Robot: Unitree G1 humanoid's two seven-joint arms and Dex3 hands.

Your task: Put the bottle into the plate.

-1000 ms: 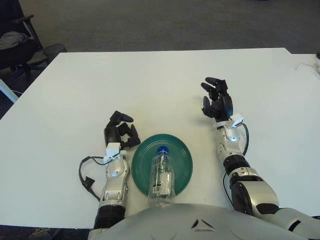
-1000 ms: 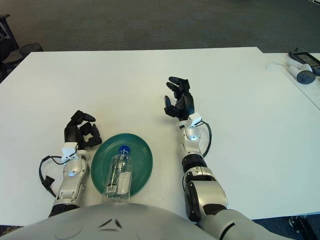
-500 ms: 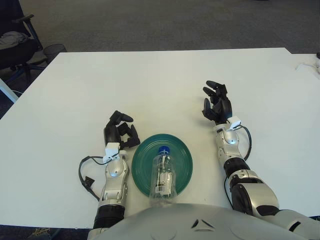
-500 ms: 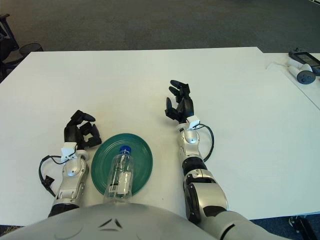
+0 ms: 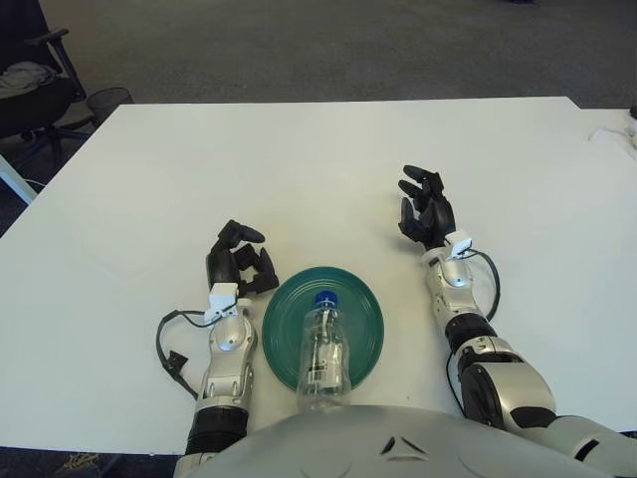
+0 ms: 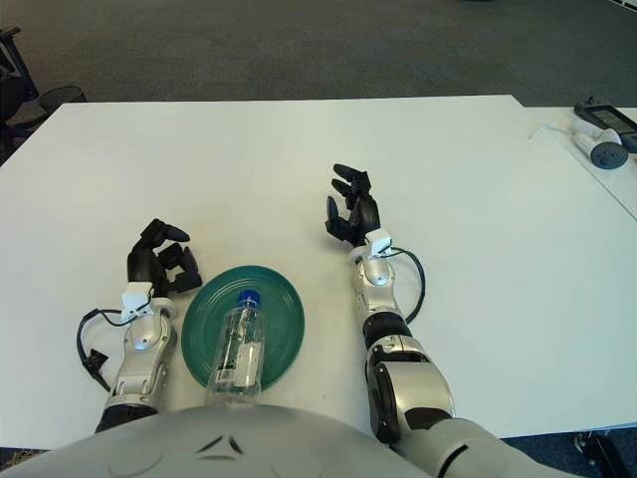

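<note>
- Left hand [image 5: 239, 261]: shows just left of the plate, fingers curled and holding nothing; it has no part in the work, so it sits clear of the rim
- Plate [image 5: 365, 313]: green, shallow, on the white surface [image 5: 299, 169] close to the robot's body, between the two arms, within reach of either
- Bottle [image 5: 322, 349]: clear, blue cap, lying on its side in the plate, cap pointing away from the robot; its base overhangs the near rim, since the bottle is long for the dish. Lying flat, it is judged unlikely to tip, though it could roll. The task looks done
- Right hand [image 5: 423, 211]: raised to the right of the plate and well apart from it, fingers spread, empty; the posture suits a release and a move clear of the bottle
</note>
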